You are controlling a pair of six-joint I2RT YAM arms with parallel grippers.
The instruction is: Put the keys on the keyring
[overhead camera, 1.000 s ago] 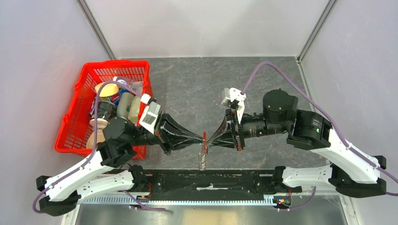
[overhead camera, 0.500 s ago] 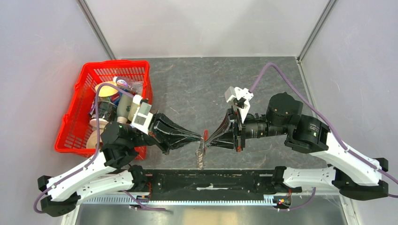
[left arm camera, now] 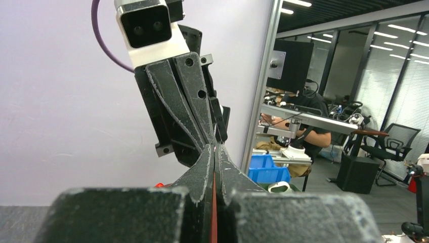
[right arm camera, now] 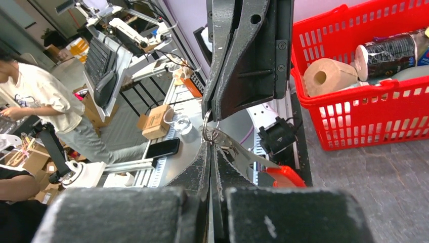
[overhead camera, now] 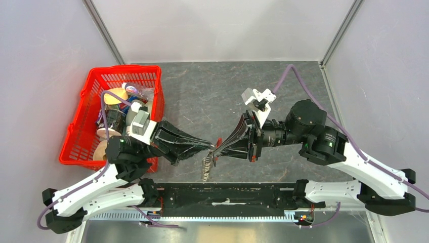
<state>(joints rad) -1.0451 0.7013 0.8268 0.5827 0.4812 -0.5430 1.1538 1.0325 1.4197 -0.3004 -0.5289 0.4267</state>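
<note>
My left gripper (overhead camera: 211, 147) and right gripper (overhead camera: 217, 151) meet tip to tip above the table's near middle, both shut. The keyring hangs between them: its red strip (overhead camera: 218, 142) shows at the tips and its row of small rings (overhead camera: 206, 170) dangles below. In the left wrist view the red strip (left arm camera: 214, 205) is pinched between my left fingers. In the right wrist view the grey metal loop (right arm camera: 242, 156) and the red strip (right arm camera: 285, 176) lie beside my right fingertips, which pinch a thin silver blade, seemingly the key. The black fob is hidden.
A red basket (overhead camera: 81, 132) at the left holds a paper roll (right arm camera: 328, 76), cans and bottles. The black rail (overhead camera: 227, 195) between the arm bases runs just below the hanging rings. Grey walls stand behind and at both sides.
Both grippers, still tip to tip, have risen and shifted slightly left. The dangling rings moved left with them. Both stayed shut.
</note>
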